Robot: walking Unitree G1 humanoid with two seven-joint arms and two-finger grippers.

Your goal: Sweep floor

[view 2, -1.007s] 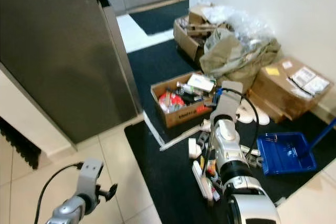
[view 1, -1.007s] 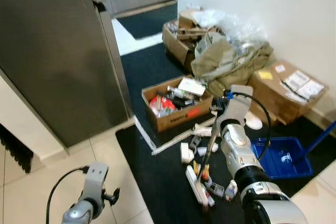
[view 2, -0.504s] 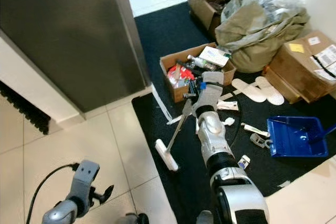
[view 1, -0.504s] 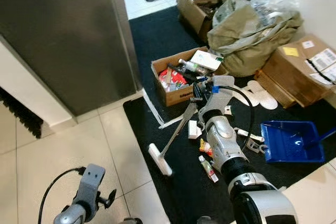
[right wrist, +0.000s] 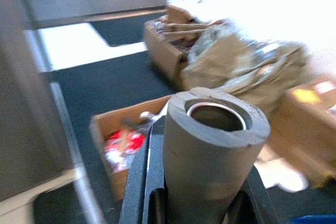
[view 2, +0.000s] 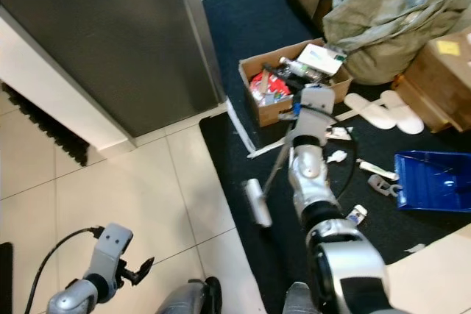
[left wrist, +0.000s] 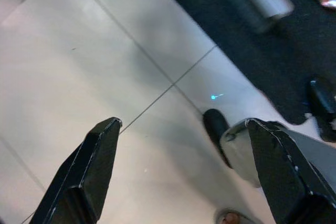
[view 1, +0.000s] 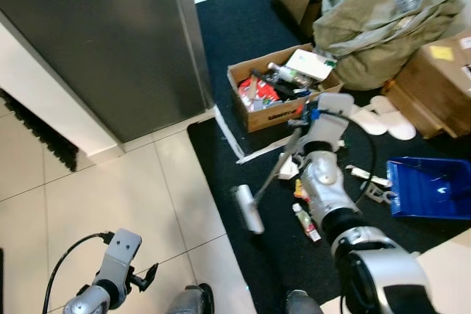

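My right gripper (view 1: 303, 126) is shut on the top of a broom handle (view 1: 278, 167) over the black mat (view 1: 228, 71). In the right wrist view the handle's grey foam end (right wrist: 209, 145) sits clamped between the black fingers. The broom head (view 1: 249, 209), pale grey, rests on the mat near its left edge. Litter lies just right of it: a small bottle (view 1: 305, 223) and packets (view 1: 300, 190). A blue dustpan (view 1: 434, 189) lies on the mat at the right. My left gripper (left wrist: 184, 166) hangs open over the beige tiles (view 1: 110, 196), low on the left.
An open cardboard box (view 1: 283, 93) of clutter stands behind the broom. A khaki bag (view 1: 383, 27), more boxes (view 1: 434, 86) and white slippers (view 1: 386, 119) crowd the right. A tall dark cabinet (view 1: 103, 34) stands at the left rear. One of my feet (view 1: 188, 303) is on the tiles, the other on the mat's edge.
The camera has tilted and shifted. The broom head has swung left, away from the litter pile toward the mat's left edge. The left arm hangs as before.
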